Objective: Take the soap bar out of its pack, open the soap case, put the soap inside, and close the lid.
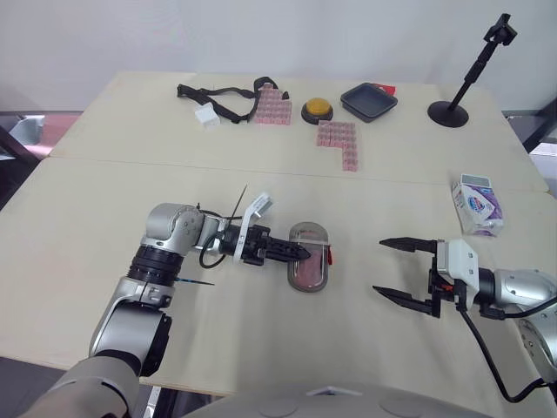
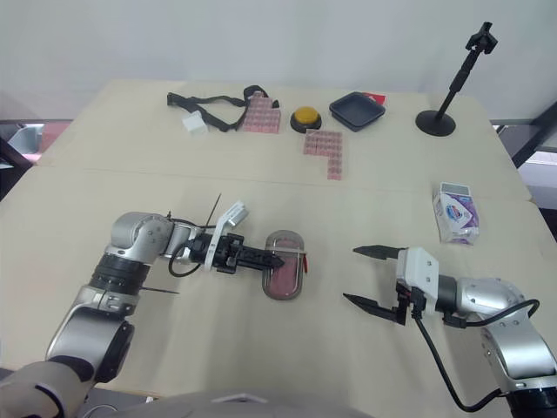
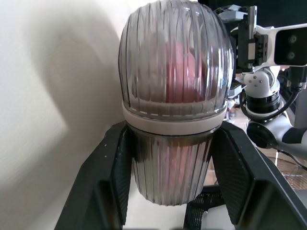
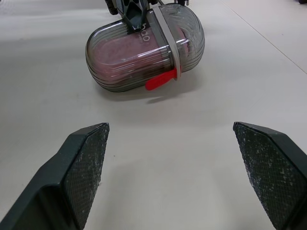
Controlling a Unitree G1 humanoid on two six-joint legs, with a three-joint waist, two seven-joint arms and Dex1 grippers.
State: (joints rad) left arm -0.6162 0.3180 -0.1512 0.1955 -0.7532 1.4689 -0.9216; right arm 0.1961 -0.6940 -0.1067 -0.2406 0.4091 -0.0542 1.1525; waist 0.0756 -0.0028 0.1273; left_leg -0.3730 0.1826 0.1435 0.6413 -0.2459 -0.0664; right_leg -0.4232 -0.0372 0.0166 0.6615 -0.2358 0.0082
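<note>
Soap case [image 1: 309, 257]: ribbed, translucent, lid shut, pink soap bar [image 4: 129, 52] inside; lies mid-bench [image 1: 130, 174]. Left gripper [image 1: 291, 252]: fingers clamped against the case's sides. Right gripper [image 1: 380, 266]: fingers wide apart, near the case (not touching). Soap pack [image 1: 477, 206]: far right edge.

Lab-like room: pale tables [image 1: 130, 131], black stand [image 1: 448, 113], white wall [image 1: 261, 35]

The soap case [image 4: 189, 28] is smoky, see-through plastic, ribbed and glossy, with a pale matt band [image 4: 165, 40] and a shiny red tab [image 4: 159, 81]. The pink soap [image 4: 127, 55] inside looks dull. The table [image 4: 158, 143] is smooth and matt. The right tool [image 1: 380, 266] has black pads [image 4: 86, 167], rough and speckled. The soap pack [image 1: 476, 207] is glossy.
</note>
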